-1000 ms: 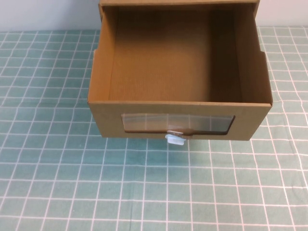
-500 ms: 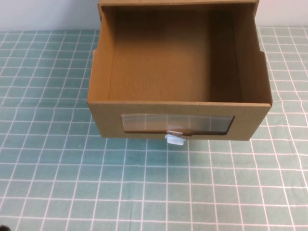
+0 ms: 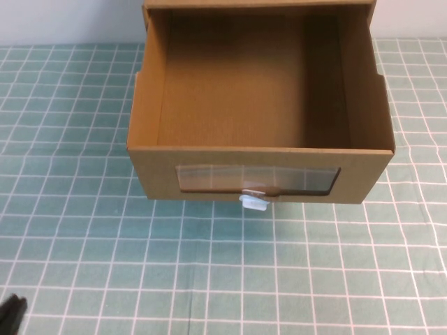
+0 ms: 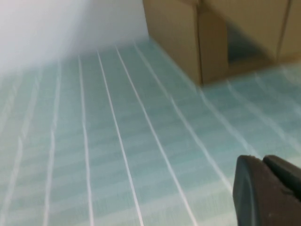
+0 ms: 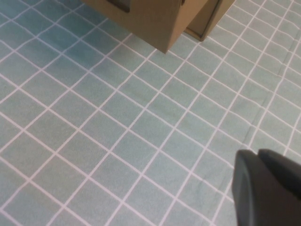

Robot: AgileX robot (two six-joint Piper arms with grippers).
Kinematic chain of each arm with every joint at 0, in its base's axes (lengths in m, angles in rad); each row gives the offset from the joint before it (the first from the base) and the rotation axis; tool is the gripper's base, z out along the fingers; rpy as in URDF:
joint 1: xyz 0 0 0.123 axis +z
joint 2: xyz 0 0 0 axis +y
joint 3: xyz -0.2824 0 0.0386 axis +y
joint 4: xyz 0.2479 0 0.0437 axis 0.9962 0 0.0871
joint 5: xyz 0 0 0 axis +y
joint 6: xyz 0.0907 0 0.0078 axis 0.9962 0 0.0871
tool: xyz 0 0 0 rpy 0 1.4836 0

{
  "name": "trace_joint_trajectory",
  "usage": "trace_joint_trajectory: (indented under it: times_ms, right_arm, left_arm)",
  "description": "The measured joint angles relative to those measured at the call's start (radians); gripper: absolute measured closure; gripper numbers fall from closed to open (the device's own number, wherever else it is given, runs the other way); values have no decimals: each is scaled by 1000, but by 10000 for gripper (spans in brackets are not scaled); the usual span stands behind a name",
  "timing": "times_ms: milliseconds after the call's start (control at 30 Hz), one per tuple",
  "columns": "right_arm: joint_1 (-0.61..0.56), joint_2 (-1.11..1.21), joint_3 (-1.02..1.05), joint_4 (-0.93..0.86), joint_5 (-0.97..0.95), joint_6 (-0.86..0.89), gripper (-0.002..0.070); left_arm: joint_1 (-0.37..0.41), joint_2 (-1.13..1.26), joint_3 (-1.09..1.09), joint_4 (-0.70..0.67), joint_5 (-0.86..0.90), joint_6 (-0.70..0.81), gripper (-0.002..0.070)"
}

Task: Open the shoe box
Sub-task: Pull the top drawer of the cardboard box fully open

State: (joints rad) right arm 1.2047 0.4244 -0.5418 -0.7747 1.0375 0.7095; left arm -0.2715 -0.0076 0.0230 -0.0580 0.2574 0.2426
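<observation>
Box: brown cardboard drawer-type shoe box (image 3: 260,174), mid-table at rear, drawer out, empty.
Change: left gripper (image 3: 12,307) just entered the near-left corner; box unmoved.
Jaws: left pinched together, empty; right gripper (image 5: 257,153) likewise, over cloth, clear of box.
Meaning: opening prob. done.

On the tabletop (image 3: 314,279), far centre: shoe box (image 3: 260,171), drawer out toward the near side, pull tab (image 3: 253,201) at the middle of the front panel's lower edge. At the near left corner, well apart from the box: left gripper (image 3: 12,307). Over the tabletop, apart from a box corner: right gripper (image 5: 259,154).
</observation>
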Motion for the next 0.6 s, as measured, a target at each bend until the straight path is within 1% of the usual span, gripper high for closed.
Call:
trace_joint_trajectory:
  times_ms: [100, 600]
  right_arm:
    - [0, 0, 0, 0, 0, 0, 689]
    - [0, 0, 0, 0, 0, 0, 690]
  left_arm:
    - [0, -1, 2, 0, 84, 3, 680]
    - [0, -2, 2, 0, 96, 7, 680]
